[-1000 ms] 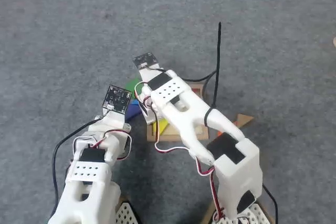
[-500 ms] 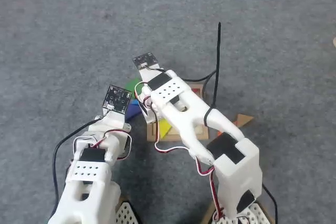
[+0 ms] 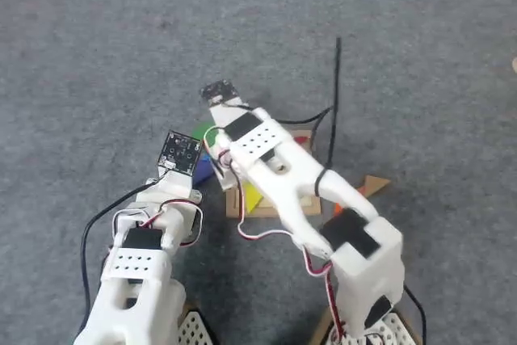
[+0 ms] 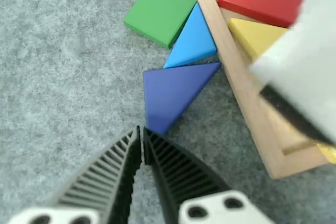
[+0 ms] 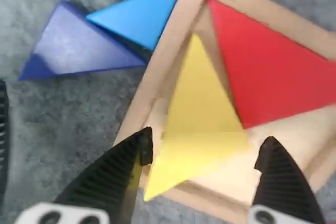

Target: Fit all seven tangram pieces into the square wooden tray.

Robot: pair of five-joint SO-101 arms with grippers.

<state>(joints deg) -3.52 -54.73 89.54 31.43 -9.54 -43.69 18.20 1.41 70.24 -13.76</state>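
The square wooden tray holds a red triangle lying flat. A yellow triangle lies tilted, one corner riding over the tray's frame. My right gripper is open above it, one finger on each side of the yellow piece. Outside the tray lie a light blue triangle, a dark blue triangle and a green square, touching in a row. My left gripper is shut, its tips just short of the dark blue triangle's corner. In the high view the right arm covers most of the tray.
An orange triangle lies on the grey carpet to the right of the tray, beside the right arm. A black cable runs up past the tray's far side. Open carpet surrounds the pieces to the left and far side.
The right arm has shifted slightly left and away over the tray. The left arm has kept still.
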